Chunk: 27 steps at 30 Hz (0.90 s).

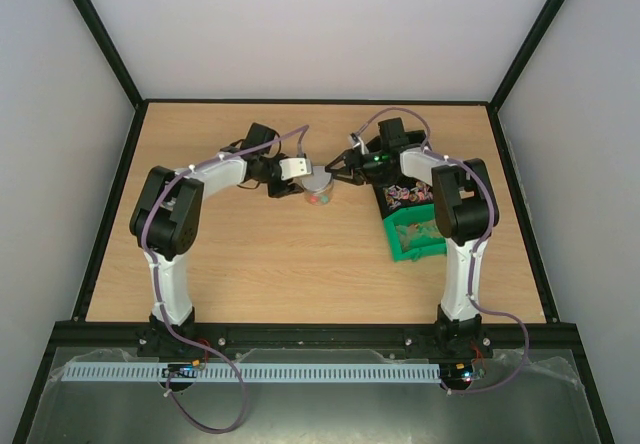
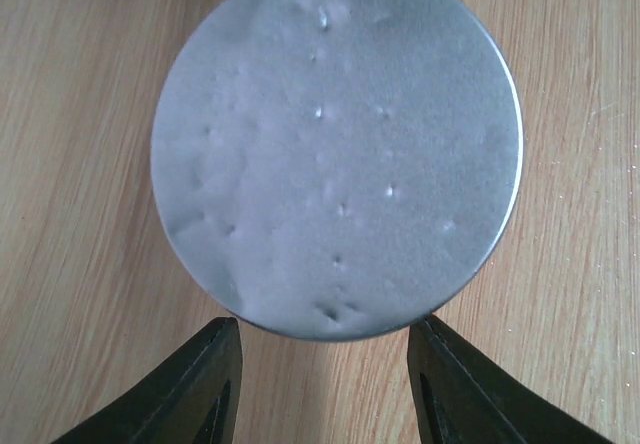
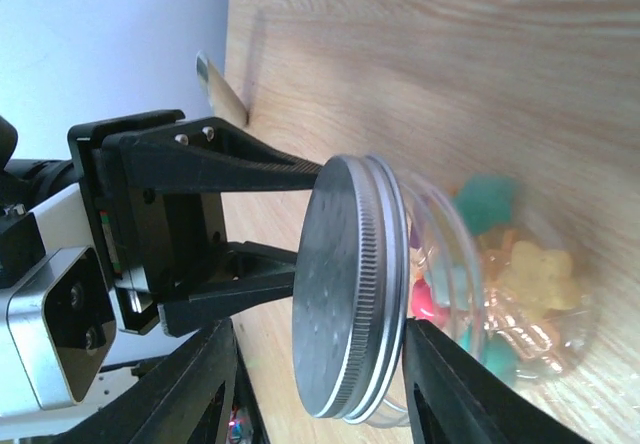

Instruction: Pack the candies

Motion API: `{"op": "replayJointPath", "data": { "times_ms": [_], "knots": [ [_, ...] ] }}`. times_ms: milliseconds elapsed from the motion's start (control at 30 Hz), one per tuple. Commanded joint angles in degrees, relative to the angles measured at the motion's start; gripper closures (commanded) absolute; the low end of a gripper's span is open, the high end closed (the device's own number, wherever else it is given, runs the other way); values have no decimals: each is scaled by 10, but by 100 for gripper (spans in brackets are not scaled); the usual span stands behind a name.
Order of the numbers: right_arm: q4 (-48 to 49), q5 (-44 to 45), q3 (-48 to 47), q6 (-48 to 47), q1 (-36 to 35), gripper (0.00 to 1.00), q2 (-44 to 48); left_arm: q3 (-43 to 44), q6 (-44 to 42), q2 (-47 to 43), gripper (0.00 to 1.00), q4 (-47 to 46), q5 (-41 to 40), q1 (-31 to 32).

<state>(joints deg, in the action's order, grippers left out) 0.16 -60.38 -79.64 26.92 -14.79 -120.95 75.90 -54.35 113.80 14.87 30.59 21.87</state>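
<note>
A clear jar (image 3: 470,264) stands on the wooden table with a round metal lid (image 2: 335,149) sitting on its mouth. Bright candies (image 3: 520,264) in green, yellow, pink and orange fill its bottom; they also show in the top view (image 1: 319,201). My left gripper (image 2: 322,332) is open right over the lid, its black fingers (image 2: 215,379) at the lid's near edge. It also shows in the right wrist view (image 3: 270,219). My right gripper (image 3: 318,339) is open beside the jar, one finger (image 3: 440,384) close against the glass under the lid. Both grippers meet at the jar (image 1: 318,184).
A green bin (image 1: 400,247) stands to the right of the jar under my right arm, with more mixed-colour candies (image 1: 405,196) at its far end. Black frame rails border the table on all sides.
</note>
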Motion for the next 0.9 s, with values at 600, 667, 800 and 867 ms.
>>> {"op": "replayJointPath", "data": {
  "times_ms": [600, 667, 800, 867],
  "knots": [
    [-184, 132, -35, -144, 9, 44, 35, 29, -11, 5, 52, 36, 1, 13],
    [-178, 125, -36, -142, 8, 44, 35, 26, -17, 1, 53, 44, 0, 10],
    [-180, 119, -38, -143, 3, 43, 33, 18, -31, -21, 51, 67, 16, -10],
    [-177, 119, -37, -142, 4, 44, 33, 13, -33, -40, 47, 78, 36, -24]
  ]
}}
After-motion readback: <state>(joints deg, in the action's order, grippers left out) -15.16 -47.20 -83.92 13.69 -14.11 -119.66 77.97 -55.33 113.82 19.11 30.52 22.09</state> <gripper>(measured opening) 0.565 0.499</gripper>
